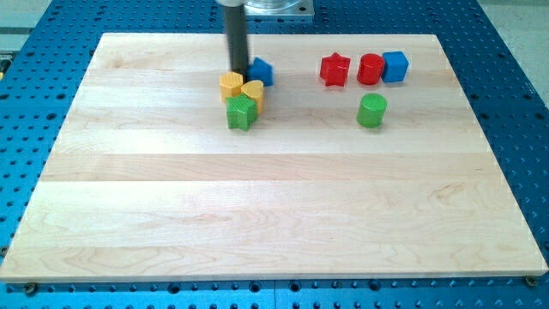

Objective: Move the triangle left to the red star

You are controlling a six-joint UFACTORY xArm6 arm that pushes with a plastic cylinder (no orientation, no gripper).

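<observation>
Blue triangle (261,71) well to the view's left of the red star (334,69), touching my tip (238,70) on its left side. No jaws here, only a bare rod. Just below the triangle: orange block (232,86), yellow block (252,92), green star (241,112). Right of the red star: red cylinder (370,69), blue cube (394,66); green cylinder (371,111) below those 2. All on the wooden board (274,215).

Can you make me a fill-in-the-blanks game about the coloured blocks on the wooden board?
1. My tip touches the ____ triangle's left side.
2. The red star lies to the view's ____ of that triangle.
3. The green star sits just below two ____ blocks.
4. The blue cube touches a ____ block.

Missing words: blue; right; yellow; red
</observation>
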